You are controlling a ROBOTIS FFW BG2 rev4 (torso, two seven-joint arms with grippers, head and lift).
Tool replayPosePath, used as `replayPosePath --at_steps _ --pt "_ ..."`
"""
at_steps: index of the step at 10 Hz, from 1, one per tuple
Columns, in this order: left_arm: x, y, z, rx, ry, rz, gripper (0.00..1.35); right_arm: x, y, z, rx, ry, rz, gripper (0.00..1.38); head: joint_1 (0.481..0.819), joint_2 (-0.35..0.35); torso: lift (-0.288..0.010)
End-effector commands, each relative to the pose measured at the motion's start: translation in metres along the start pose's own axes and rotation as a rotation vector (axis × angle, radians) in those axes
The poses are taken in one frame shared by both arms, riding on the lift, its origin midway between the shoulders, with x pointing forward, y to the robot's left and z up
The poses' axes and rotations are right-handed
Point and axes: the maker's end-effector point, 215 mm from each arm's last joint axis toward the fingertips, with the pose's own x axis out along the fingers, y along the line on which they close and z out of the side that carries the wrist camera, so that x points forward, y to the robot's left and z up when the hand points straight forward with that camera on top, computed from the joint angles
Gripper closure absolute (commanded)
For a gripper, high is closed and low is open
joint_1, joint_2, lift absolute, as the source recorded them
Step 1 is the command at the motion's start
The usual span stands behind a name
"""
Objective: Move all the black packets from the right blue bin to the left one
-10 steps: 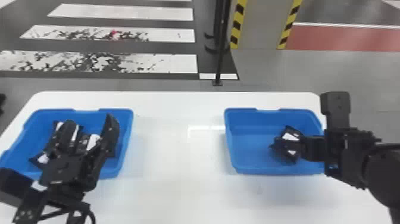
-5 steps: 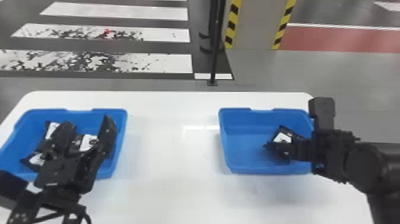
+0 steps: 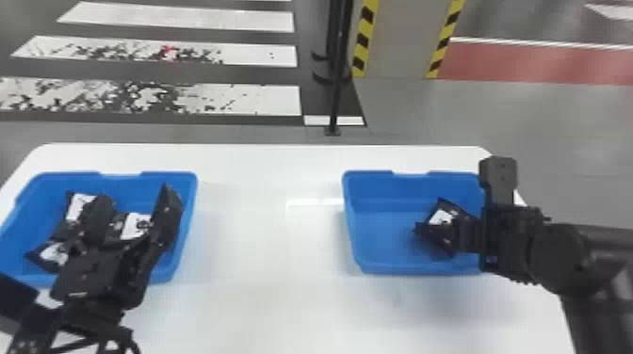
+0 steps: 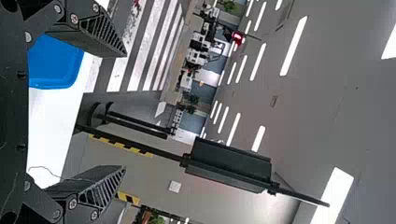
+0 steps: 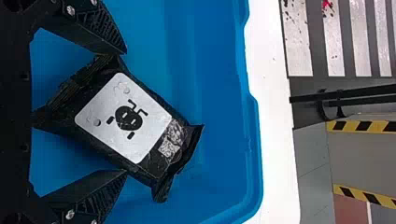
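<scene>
At the left, the left bin (image 3: 189, 202) sits on the white tabletop (image 3: 268, 249) with black packets inside it; three white labels show among them, one toward the far left (image 3: 77, 207), one nearer the front (image 3: 52, 254) and one farther right (image 3: 135, 227). The left claw (image 3: 135, 200) is over this bin, released, its two fingers spread well apart with nothing gripped. In the head view the right-hand packet shows between those fingers, and the other two lie to the left. The left wrist view gives the same wide spread, with a corner of the blue bin beyond one finger. Over at the right, the right bin (image 3: 352, 226) holds a black packet (image 3: 442, 226) in its right half. The right claw (image 3: 464, 235) is at that packet, coming in from the right side, the packet showing just to its left in the head view. In the right wrist view the fingers are spread and the packet lies slantwise between them, its white label facing the camera: one end reaches back toward the base of the claw, the other pokes out past the fingertips. Each fingertip is right by an edge of the packet; whether either touches I can't tell, but the claw isn't closed on it.
</scene>
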Motion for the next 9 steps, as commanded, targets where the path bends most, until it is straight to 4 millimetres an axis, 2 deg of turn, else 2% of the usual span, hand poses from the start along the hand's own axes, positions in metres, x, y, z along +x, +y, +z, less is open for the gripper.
replayPosePath --at_steps 1,2,3,4,5,6,9 --pt "-0.001 0.002 -0.004 -0.011 0.008 0.003 0.21 0.004 0.001 -0.001 0.015 0.005 0.010 0.12 0.695 -0.097 -0.168" --pt "-0.002 0.004 -0.009 -0.029 0.018 0.007 0.21 0.006 0.002 0.000 0.022 -0.005 0.014 0.18 0.695 -0.096 -0.168" --pt "-0.003 0.006 -0.014 -0.050 0.026 0.010 0.21 0.008 0.003 -0.001 0.028 0.000 0.020 0.54 0.695 -0.095 -0.168" --pt "-0.003 0.007 -0.016 -0.059 0.028 0.011 0.21 0.010 0.005 -0.004 0.032 0.007 0.031 0.76 0.695 -0.093 -0.168" --pt "-0.003 0.008 -0.015 -0.063 0.025 0.013 0.21 0.012 0.006 -0.004 0.036 0.002 0.039 0.86 0.695 -0.091 -0.168" --pt "-0.003 0.009 -0.015 -0.063 0.024 0.014 0.21 0.011 0.008 -0.002 0.039 -0.015 0.045 1.12 0.695 -0.087 -0.168" --pt "-0.003 0.007 -0.013 -0.066 0.018 0.008 0.21 -0.001 0.026 0.018 0.057 -0.124 0.111 1.11 0.695 -0.078 -0.168"
